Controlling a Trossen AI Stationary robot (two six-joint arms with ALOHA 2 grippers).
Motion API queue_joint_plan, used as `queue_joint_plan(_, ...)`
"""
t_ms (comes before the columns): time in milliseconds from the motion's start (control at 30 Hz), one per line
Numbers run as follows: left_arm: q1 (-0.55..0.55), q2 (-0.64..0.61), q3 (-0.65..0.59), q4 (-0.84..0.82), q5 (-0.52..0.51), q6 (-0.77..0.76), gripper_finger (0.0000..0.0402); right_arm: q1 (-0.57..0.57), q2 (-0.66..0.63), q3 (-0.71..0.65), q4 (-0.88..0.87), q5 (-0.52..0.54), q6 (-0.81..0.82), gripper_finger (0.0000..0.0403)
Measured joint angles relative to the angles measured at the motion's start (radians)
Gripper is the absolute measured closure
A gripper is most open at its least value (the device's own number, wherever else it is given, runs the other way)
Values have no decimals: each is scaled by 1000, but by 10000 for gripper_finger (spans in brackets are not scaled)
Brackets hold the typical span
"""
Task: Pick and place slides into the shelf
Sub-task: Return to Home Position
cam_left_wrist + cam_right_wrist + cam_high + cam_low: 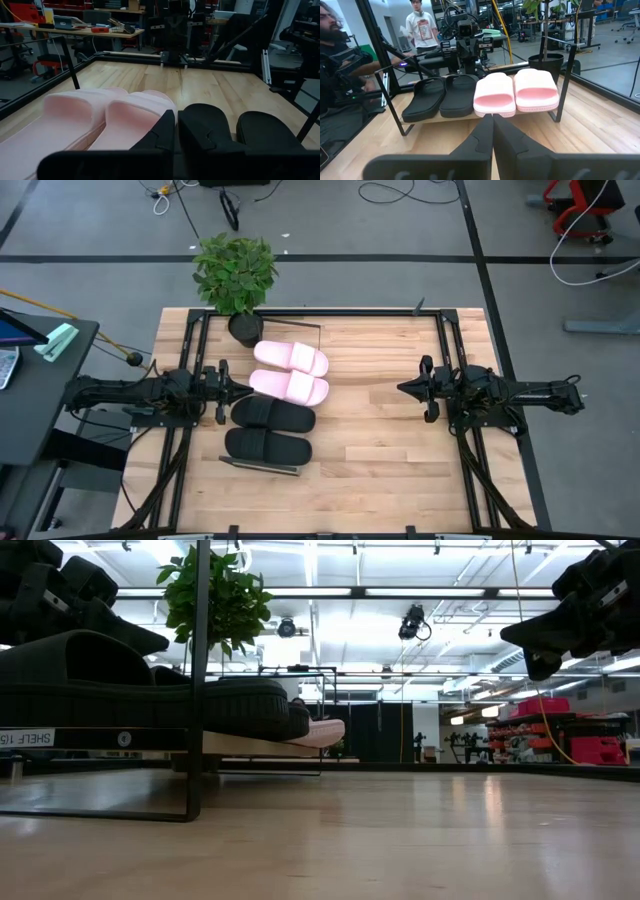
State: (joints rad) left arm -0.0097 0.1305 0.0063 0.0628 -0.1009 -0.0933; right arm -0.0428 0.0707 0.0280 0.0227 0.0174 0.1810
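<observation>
- The left gripper (pixel 238 388) is held level over the left of the table (pixel 390 470), with its tip at the left edge of the shelf (pixel 262 467). Its fingers (pixel 161 134) are pressed together on nothing.
- The right gripper (pixel 403 388) is held level at the right side, well apart from the shelf and pointed toward it. Its fingers (pixel 481 132) are likewise pressed together and empty.
- All four slides are seen from above lying side by side on the shelf. The pink slides (pixel 290 386) are set toward the potted plant (pixel 235 270), the black slides (pixel 270 416) toward the table's front edge.
- In the right wrist view the wooden board is shown from the side, raised on its thin dark frame. Two people (pixel 422 27) are also caught there, beyond the table.
- From table height, the left of the frame is filled by one black slide. The pink ones are almost wholly hidden behind it, only a tip being shown.
- Both arms are cut off at the top of that low view, and the label on the shelf's edge cannot be read in full.
</observation>
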Motion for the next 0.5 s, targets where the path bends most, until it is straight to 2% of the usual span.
queue_joint_plan(267, 0, 0, 0, 0, 0, 0, 361, 0, 0, 0, 0, 0, 0, 389)
queue_joint_plan(500, 0, 0, 0, 0, 0, 0, 368, 0, 0, 0, 0, 0, 0, 389)
